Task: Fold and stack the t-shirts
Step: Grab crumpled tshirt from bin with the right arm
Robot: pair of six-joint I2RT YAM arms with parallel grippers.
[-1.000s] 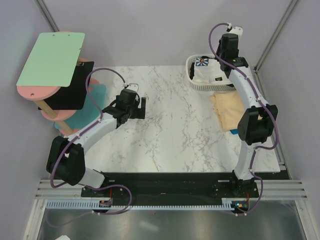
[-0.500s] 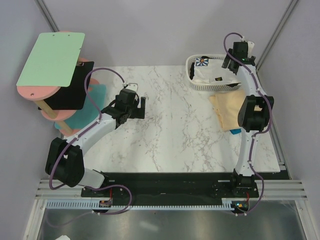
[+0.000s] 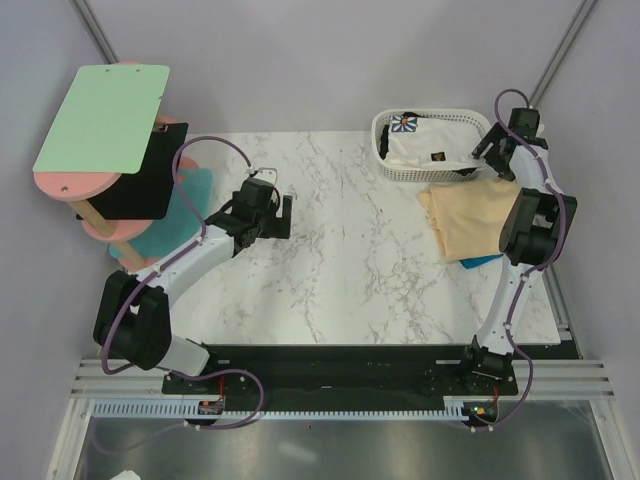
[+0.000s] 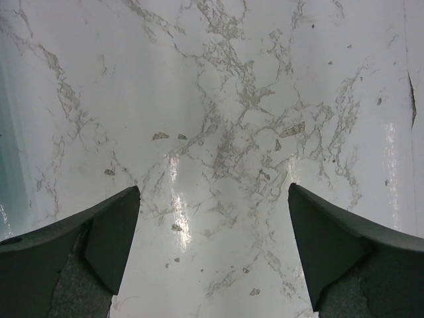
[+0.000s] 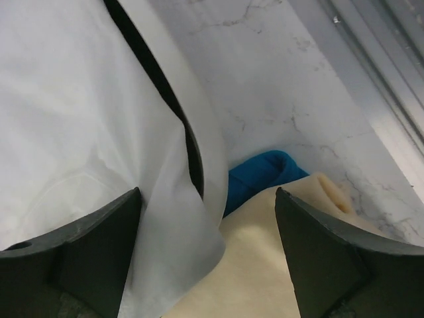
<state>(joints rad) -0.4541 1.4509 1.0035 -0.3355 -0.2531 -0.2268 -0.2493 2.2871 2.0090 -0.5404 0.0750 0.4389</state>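
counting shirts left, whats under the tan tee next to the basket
Blue fabric peeks out from under the tan tee at its near edge. The tee covers the rest, so what it is cannot be told.

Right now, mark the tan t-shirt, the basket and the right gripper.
tan t-shirt [image 3: 462,222]: top view, middle of the cloth.
basket [image 3: 398,172]: top view, near lattice wall.
right gripper [image 5: 207,199]: right wrist view, midway between its open fingertips.
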